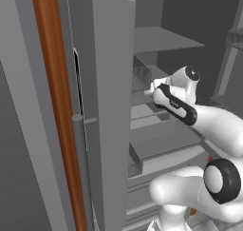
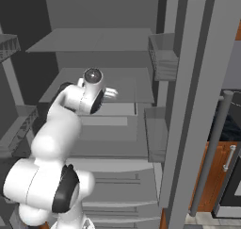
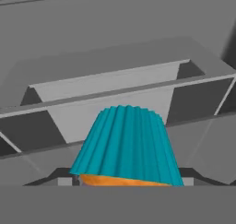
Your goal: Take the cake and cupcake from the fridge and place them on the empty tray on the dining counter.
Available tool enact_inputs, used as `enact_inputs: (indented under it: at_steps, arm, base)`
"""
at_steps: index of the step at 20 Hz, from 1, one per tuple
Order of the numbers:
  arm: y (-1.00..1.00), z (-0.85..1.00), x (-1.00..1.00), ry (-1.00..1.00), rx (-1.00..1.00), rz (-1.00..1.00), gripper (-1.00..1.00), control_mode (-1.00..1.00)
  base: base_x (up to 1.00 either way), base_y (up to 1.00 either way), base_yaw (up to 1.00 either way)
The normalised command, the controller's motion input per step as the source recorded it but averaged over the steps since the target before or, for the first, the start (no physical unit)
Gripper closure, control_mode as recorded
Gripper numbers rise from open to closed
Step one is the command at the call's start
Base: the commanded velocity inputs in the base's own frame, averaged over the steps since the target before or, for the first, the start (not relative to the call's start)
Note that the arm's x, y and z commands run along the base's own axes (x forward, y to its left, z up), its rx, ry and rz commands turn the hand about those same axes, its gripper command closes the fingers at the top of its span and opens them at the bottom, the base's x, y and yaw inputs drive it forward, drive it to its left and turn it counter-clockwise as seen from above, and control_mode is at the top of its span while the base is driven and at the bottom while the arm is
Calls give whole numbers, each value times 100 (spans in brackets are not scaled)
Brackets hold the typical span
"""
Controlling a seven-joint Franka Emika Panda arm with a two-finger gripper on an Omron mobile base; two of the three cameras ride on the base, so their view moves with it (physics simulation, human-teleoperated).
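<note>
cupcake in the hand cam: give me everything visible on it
The cupcake shows large and close at the bottom middle of the hand view. Its pleated teal wrapper is narrow at the top of the picture and widens downward, with an orange band along the lower edge. No pink frosting shows. It sits between the gripper's fingers, in front of a grey fridge bin. Contact can't be confirmed.

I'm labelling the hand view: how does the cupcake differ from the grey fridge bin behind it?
The cupcake has a teal pleated wrapper with an orange lower edge; the bin is plain smooth grey. The cupcake is round and flared; the bin is a long open-topped box. The cupcake is nearest the camera, the bin farther back. Both are inside the fridge.
</note>
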Motion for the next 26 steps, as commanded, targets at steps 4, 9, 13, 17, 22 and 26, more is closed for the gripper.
enact_inputs:
  at_steps: [4, 9, 13, 17, 22, 26]
  arm:
    - [-11, 27, -100, 2, 0, 0, 100, -100]
    - [-20, -20, -100, -1, 0, 1, 100, -100]
    - [-3, -26, -100, 0, -5, 7, 100, -100]
    - [11, -32, -72, 0, -23, 6, 100, -100]
    - [24, -36, -27, 3, -32, 3, 100, -100]
    - [2, -5, -4, 1, -7, 4, 100, -100]
  base:
    - [0, 0, 0]
    - [0, 0, 0]
    - [0, 0, 0]
    - [0, 0, 0]
    - [0, 0, 0]
    - [0, 0, 0]
